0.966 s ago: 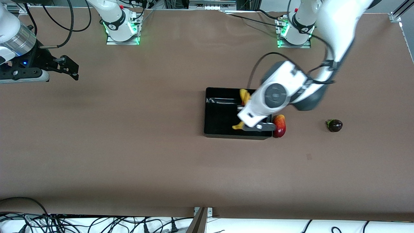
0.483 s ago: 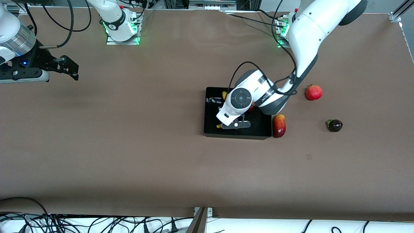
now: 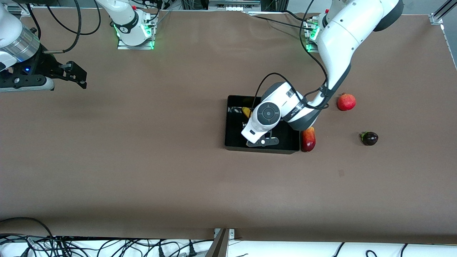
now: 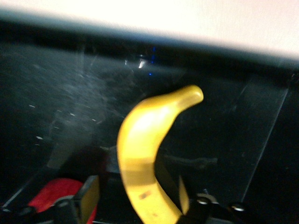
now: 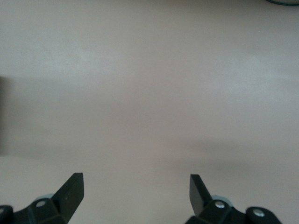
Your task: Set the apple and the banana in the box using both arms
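Observation:
The black box [image 3: 232, 142] sits mid-table. My left gripper [image 3: 255, 137] is down inside it. In the left wrist view the yellow banana [image 4: 145, 154] lies between the spread fingers of my left gripper [image 4: 136, 198]; it rests against one finger, with a gap to the other. One banana tip [image 3: 246, 112] shows in the front view beside the wrist. A red patch, the apple [image 4: 46, 200], lies on the box floor [image 4: 65, 93] beside one finger; the arm hides it in the front view. My right gripper [image 3: 76, 75] waits open and empty over bare table [image 5: 135, 189].
An oblong red-yellow fruit [image 3: 308, 139] lies against the box's outer wall toward the left arm's end. A round red fruit with a crown [image 3: 346, 101] and a dark purple fruit [image 3: 369, 138] lie farther toward that end.
My left arm has carried the banana from the box's middle toward the right arm's end and lowered it. The banana's nearer tip no longer shows. The round red fruit is uncovered. The right arm has not moved.

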`<state>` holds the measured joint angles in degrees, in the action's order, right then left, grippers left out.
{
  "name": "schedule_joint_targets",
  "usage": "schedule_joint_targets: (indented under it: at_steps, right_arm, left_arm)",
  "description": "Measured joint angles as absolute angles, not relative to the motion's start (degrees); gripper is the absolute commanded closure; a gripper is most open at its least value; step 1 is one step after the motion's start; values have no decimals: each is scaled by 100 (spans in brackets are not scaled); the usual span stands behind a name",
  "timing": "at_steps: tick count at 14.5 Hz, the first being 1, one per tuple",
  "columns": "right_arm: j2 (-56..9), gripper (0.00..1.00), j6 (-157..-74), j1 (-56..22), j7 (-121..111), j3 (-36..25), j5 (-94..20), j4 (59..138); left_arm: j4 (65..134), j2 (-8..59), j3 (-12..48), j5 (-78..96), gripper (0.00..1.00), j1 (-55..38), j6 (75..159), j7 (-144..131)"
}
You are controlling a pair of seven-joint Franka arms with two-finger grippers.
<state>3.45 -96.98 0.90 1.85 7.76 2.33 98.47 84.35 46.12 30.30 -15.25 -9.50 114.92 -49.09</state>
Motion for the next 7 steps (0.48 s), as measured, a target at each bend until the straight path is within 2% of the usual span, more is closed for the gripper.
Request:
schedule_joint_targets:
  at_steps: [7]
  right_arm:
    - [340,0,-9702,90,185,777,233,9840]
  left_arm:
    - [7680,3076,3074,-1514,0,77,9088,-3248]
